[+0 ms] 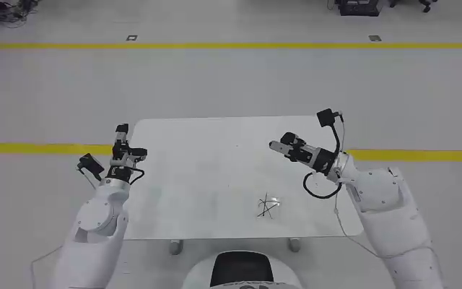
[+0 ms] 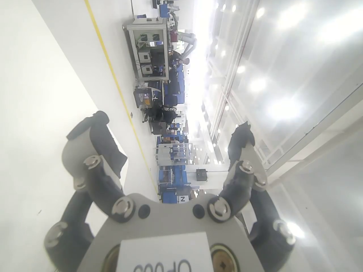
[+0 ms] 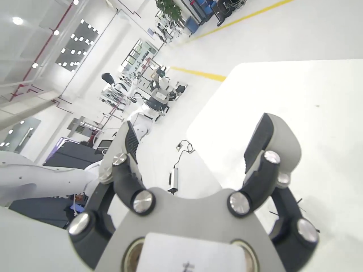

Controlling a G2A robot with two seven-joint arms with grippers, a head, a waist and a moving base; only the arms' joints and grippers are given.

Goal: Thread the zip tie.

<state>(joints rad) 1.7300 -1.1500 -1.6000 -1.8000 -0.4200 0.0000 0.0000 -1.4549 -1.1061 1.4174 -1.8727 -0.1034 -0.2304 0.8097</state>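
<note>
A small crossed heap of black zip ties lies on the white bench, near its front edge and right of the middle, apart from both arms. The right hand hangs above the bench's right half, well apart from the zip ties and farther from the robot than they are. Its two fingers are spread wide and grip nothing. Its wrist view shows the dark ribbed pads parted, with the bench's edge and the floor between them. The left hand sits at the bench's left edge, pointing away from the robot. It is likewise released and empty, its fingers held wide in its own wrist view. Yellow floor lines run across the pale floor beyond the bench.
</note>
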